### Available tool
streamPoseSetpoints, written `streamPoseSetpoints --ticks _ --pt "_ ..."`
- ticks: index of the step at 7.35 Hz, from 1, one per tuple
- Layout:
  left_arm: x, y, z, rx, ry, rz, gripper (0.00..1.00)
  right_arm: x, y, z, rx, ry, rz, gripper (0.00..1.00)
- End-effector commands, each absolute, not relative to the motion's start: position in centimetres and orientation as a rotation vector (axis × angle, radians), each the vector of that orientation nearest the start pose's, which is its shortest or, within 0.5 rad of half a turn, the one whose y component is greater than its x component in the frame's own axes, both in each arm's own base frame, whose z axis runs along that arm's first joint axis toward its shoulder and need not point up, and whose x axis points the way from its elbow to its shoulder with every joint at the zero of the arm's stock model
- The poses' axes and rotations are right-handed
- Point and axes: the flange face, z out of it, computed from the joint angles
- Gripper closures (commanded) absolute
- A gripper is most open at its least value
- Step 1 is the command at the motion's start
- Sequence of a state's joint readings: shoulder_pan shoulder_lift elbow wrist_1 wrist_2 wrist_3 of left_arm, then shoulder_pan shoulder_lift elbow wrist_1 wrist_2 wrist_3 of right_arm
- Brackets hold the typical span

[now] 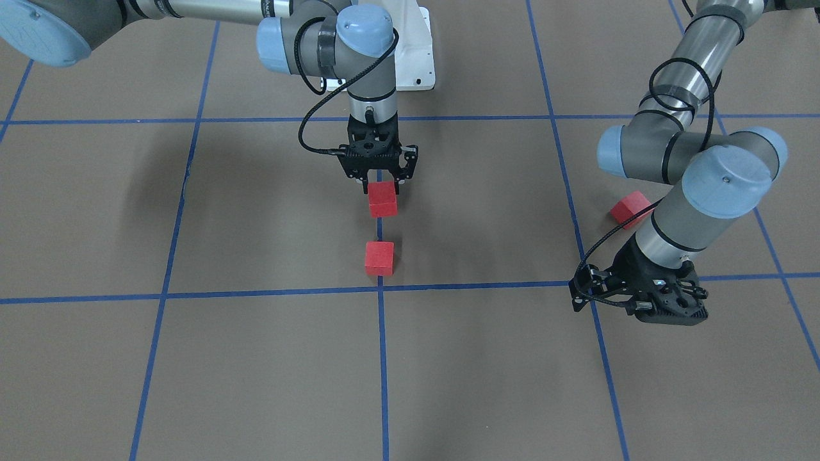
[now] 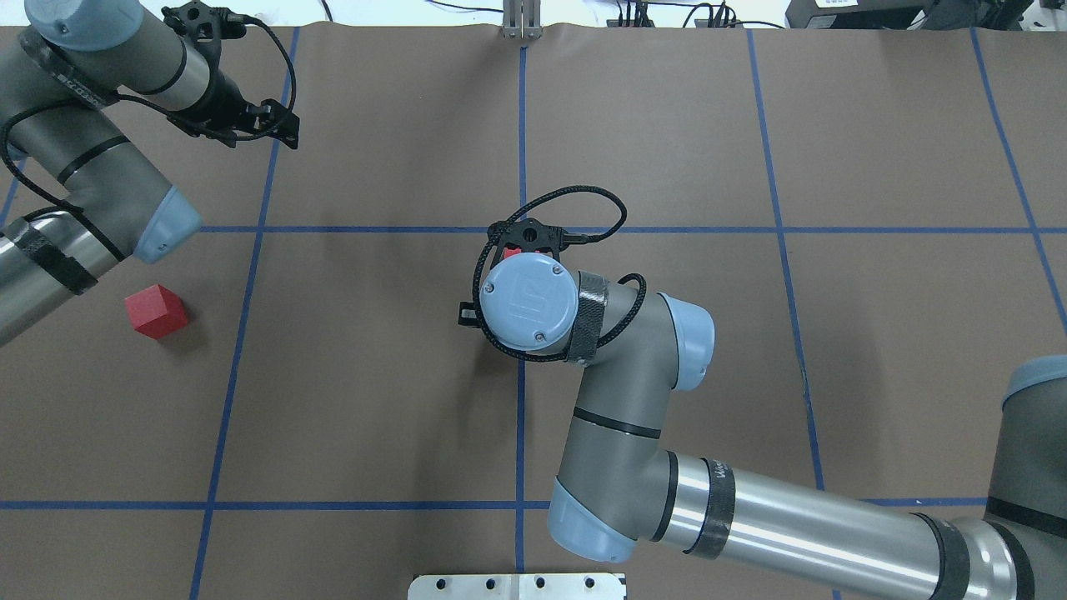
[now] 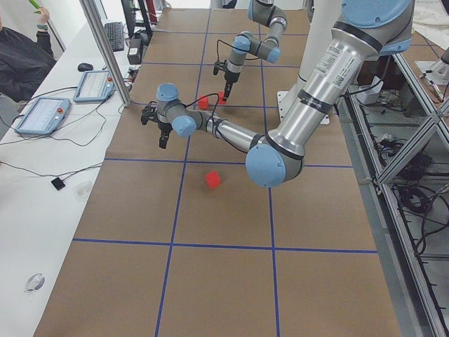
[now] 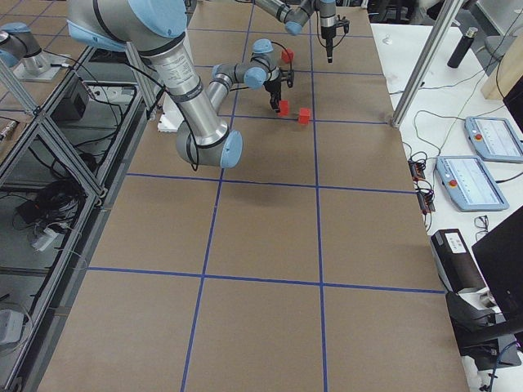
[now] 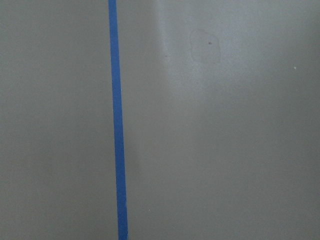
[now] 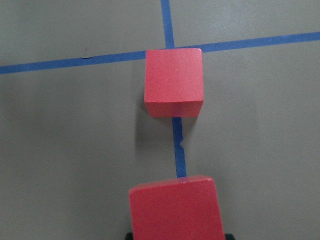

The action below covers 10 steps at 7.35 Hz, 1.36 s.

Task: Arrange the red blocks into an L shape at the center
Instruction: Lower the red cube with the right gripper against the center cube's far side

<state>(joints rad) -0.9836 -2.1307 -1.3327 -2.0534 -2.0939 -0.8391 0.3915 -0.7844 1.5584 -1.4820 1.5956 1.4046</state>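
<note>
My right jaws hold a red block near the centre block and should set it flush and square against it; the third block lies left; left jaws' state: open and empty.

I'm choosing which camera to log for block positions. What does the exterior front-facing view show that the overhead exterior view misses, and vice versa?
Only front-facing, in full: one red block resting by the center crossing and another red block at the right gripper, clearly apart. Only overhead: the stray red block unobstructed; front-facing, the left arm covers part of it. Both: that block, both arms, blue tape lines.
</note>
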Motion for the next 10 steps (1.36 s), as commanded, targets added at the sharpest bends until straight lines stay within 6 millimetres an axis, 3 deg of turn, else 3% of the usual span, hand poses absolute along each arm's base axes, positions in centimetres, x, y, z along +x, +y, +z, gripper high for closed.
streamPoseSetpoints --ticks 1,3,4,5,8,10 --pt "33.5 -65.3 38.9 0.267 0.884 -0.024 0.01 -61.5 -41.4 17.8 0.238 -0.867 0.218 0.91" --pt "33.6 -65.3 39.0 0.265 0.883 -0.023 0.01 -60.4 -43.3 17.1 0.254 -0.865 0.234 0.77" --pt "33.6 -65.3 38.9 0.268 0.883 -0.023 0.01 -61.2 -43.8 18.3 0.245 -0.836 0.234 0.75" --pt "33.7 -65.3 38.9 0.267 0.883 -0.022 0.01 -61.6 -43.8 18.7 0.242 -0.825 0.23 0.74" --pt "33.6 -65.3 38.9 0.268 0.883 -0.023 0.01 -63.7 -44.9 17.6 0.24 -0.787 0.189 0.74" --pt "33.7 -65.3 38.9 0.266 0.882 -0.022 0.01 -63.0 -45.7 17.7 0.201 -0.778 0.187 0.74"
